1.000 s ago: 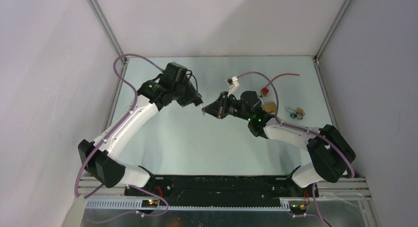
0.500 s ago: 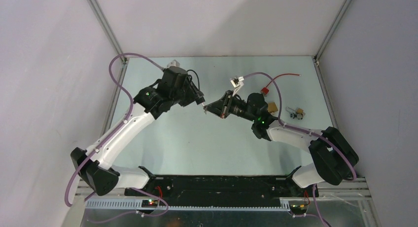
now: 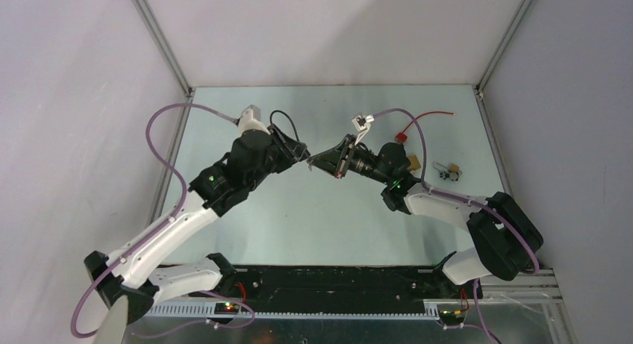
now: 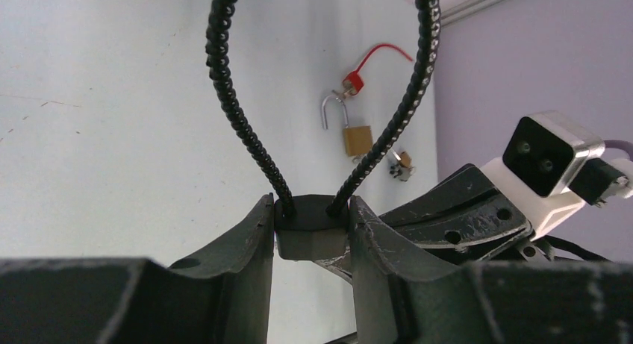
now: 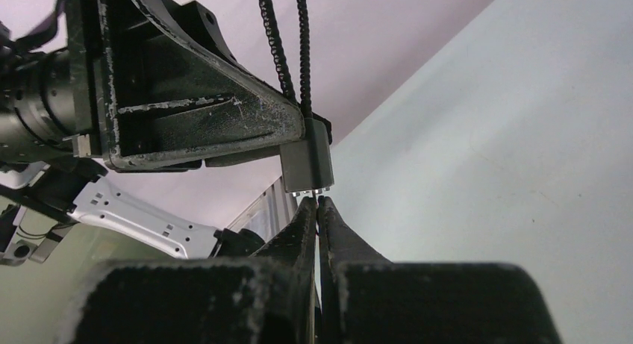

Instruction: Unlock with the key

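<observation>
My left gripper (image 3: 301, 156) is shut on the small black lock body (image 4: 310, 236), and its black beaded cable loop (image 4: 231, 98) sticks out past the fingers. The lock is held in the air above mid-table. My right gripper (image 3: 315, 159) meets it tip to tip. In the right wrist view the right gripper (image 5: 319, 201) is shut on a thin key, almost hidden between the fingers. The fingertips touch the bottom face of the lock body (image 5: 306, 161). The left gripper's finger (image 5: 194, 113) lies along the lock's side.
A brass padlock (image 4: 357, 139) with its shackle open lies on the table at the back right, also in the top view (image 3: 411, 162). Beside it are a red-tagged wire (image 3: 418, 124) and a small bunch of keys (image 3: 448, 172).
The left arm has swung its elbow down and left and turned its wrist, with the lock staying at mid-table. The right gripper has stayed tip to tip with it, shifted slightly up.
</observation>
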### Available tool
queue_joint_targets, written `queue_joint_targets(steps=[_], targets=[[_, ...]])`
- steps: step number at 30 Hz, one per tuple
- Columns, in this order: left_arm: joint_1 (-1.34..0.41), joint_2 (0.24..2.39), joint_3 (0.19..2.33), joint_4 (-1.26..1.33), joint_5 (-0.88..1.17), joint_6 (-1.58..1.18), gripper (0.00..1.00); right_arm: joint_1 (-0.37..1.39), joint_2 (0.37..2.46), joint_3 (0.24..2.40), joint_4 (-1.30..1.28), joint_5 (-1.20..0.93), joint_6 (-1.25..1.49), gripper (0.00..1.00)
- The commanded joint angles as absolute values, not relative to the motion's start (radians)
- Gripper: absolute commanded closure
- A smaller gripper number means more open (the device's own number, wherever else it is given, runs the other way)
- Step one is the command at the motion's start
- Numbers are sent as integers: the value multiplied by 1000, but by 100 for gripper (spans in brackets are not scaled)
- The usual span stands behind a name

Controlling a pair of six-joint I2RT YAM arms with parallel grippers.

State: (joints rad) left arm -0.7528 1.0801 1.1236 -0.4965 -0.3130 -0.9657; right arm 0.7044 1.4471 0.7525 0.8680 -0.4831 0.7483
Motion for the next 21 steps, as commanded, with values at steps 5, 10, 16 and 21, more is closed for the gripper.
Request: queue_joint_targets(steps=[5, 10, 16, 21], targets=[[-787, 1005, 1026, -390, -314, -1027, 78, 700, 1453, 764, 1130, -431, 718, 100], [-786, 1005, 1016, -347, -277, -1040, 78, 690, 1488, 761, 1220, -433, 764, 100], [-787, 993, 1010, -305, -244, -1042, 79, 694, 1506, 761, 1226, -409, 712, 100], [-794, 998, 1008, -302, -233, -1061, 79, 721, 1516, 756, 1254, -369, 598, 100]])
